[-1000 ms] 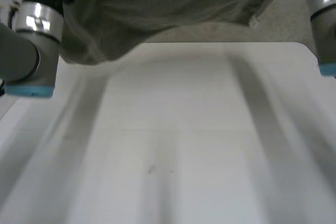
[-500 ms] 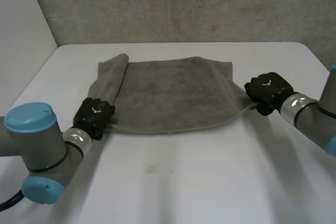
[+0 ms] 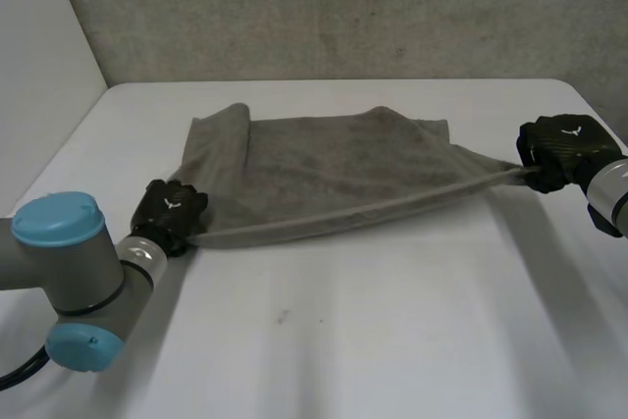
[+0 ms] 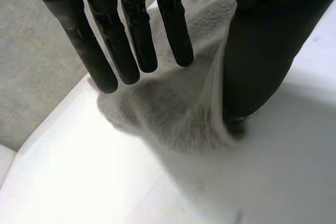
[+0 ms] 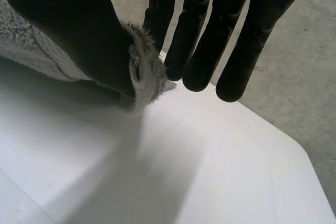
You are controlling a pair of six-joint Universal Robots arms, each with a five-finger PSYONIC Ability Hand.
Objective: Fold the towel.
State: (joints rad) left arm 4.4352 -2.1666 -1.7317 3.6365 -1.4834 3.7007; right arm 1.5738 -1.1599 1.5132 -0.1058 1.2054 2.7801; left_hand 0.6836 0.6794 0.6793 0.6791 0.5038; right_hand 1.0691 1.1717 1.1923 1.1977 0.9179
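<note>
Towel (image 3: 334,169) taut, looks like spreading step. Left hand (image 3: 169,211), right hand (image 3: 559,149) each pinch near corner. Next probably: lift, fold to far edge.

Towel (image 3: 324,169) is laid on the tabletop (image 3: 392,321), on its far half. Near-left corner is pinched by the left hand (image 3: 169,211), near-right corner by the right hand (image 3: 561,147), beside the tabletop's right edge. Near edge is stretched between them.

surface: white tbl (image 3: 392,340) | on it: grey towel (image 3: 324,169), far half, left edge rolled over
</note>
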